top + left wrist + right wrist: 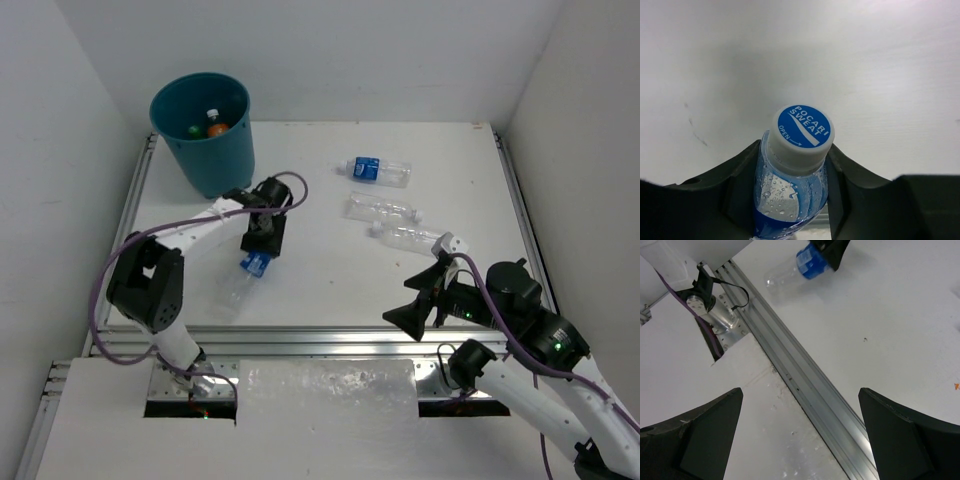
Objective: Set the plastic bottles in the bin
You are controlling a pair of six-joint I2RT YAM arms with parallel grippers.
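My left gripper (262,240) is shut on the neck of a clear plastic bottle with a blue label (245,275), which is held tilted over the white table in front of the bin. In the left wrist view the white and blue cap (802,134) sticks out between the dark fingers (742,172). The teal bin (215,160) stands at the back left, with an orange bottle (217,128) and a green one (195,130) inside. My right gripper (420,295) hangs open and empty over the near rail. The held bottle (790,272) also shows in the right wrist view.
Three more bottles lie to the right of centre: one blue-labelled (378,170) and two clear ones (385,208) (410,236). An aluminium rail (805,385) runs along the table's near edge. White walls close in the left, the back and the right.
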